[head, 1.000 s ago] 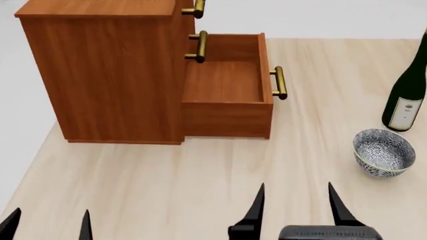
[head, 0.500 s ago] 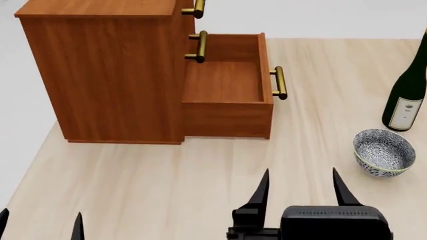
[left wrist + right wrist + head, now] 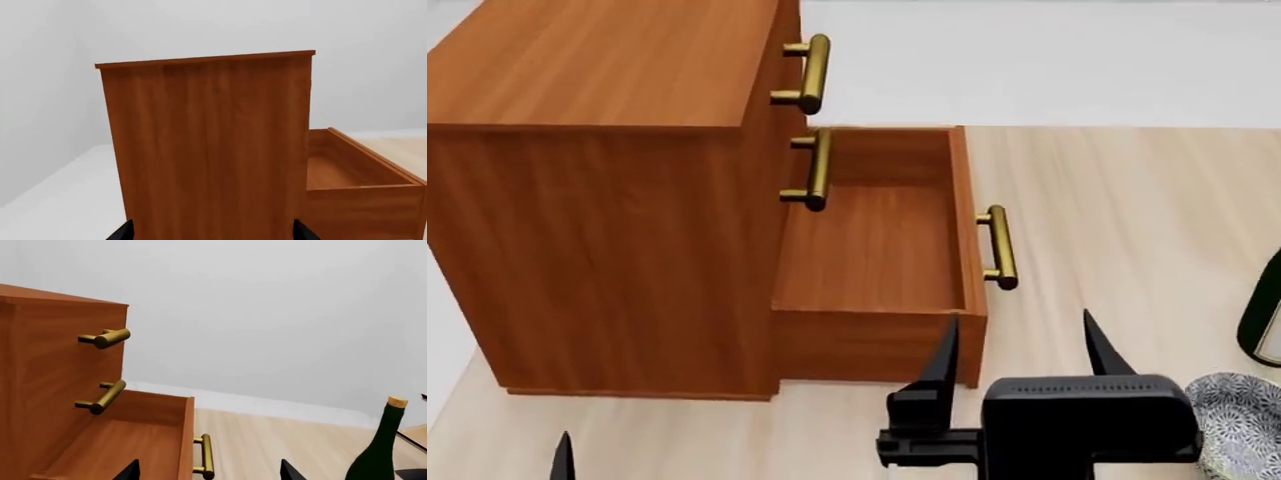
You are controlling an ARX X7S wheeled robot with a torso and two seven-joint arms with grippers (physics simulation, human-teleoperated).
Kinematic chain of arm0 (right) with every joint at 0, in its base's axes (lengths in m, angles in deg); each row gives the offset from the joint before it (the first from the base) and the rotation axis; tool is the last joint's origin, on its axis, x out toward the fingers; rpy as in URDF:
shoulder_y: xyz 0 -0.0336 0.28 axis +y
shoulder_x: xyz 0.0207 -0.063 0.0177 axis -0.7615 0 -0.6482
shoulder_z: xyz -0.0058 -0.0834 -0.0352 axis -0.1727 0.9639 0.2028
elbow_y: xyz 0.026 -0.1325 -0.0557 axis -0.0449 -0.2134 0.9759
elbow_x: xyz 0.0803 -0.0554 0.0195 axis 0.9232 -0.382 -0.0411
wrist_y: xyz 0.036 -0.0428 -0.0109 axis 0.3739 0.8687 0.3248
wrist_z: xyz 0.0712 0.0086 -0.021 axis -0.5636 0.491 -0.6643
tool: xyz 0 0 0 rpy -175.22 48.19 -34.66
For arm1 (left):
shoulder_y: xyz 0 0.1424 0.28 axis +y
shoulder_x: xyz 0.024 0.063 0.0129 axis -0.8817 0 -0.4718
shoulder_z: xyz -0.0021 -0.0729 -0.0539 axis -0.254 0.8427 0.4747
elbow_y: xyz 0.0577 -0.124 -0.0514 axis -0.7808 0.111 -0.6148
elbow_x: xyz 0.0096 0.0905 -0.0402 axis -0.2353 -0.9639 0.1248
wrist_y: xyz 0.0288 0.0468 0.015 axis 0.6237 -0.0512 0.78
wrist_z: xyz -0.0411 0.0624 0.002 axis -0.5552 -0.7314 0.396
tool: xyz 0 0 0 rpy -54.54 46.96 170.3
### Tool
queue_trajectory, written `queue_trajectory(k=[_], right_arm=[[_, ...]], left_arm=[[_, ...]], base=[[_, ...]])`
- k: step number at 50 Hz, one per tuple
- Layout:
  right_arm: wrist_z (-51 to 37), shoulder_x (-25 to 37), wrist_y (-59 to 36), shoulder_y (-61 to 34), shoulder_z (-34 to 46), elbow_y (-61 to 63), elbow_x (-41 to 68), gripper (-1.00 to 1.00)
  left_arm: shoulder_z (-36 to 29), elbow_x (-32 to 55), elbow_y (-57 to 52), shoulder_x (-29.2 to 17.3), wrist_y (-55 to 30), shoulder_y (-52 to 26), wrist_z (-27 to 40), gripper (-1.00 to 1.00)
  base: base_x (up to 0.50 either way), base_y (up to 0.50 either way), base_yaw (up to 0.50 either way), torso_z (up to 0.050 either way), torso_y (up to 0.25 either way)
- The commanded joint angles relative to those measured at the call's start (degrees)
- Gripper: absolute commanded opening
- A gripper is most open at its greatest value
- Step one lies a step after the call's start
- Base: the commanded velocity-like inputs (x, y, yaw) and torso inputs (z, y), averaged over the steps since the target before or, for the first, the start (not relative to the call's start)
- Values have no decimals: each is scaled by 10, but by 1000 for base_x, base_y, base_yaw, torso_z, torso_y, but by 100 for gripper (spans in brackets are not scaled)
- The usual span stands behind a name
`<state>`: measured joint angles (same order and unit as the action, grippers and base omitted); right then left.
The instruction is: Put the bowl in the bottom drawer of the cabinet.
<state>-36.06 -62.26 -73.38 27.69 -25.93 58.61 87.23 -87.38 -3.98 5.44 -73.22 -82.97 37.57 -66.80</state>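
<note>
1. The counter of pale wood carries everything I see; my right gripper hangs over its near part.
2. The cabinet stands ahead and to the left of my right gripper, and my left wrist camera faces its plain side panel.
3. The bottom drawer is pulled out, directly ahead of my right gripper, whose left fingertip overlaps the drawer's near side wall in the head view. Its inside looks bare.
4. My right gripper has its two black fingers spread apart, with nothing between them.
5. A dark green wine bottle stands off to that gripper's right.
6. The bowl sits on the counter just to the right of the right gripper's body, cut by the frame edge.
7. Of my left gripper only two black tips show, set wide apart.
</note>
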Motion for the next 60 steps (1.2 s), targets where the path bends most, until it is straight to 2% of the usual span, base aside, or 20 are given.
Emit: queue_trajectory(k=[1,48,60], right_arm=[[-3,2,4,-6,0,-12,3,100],[-21,7,2,-8,5,-24,11,100],[-21,13,-17,-13,9,-18,15,100]], left_arm=[[4,3,9,-2,8,-1,6,100],[-4,4,16,-12,18,5,29,100],[-4,14,17,-16,37,10,23,100]], base=[[500,0,0,0,0],[500,0,0,0,0],[0,0,0,0,0]])
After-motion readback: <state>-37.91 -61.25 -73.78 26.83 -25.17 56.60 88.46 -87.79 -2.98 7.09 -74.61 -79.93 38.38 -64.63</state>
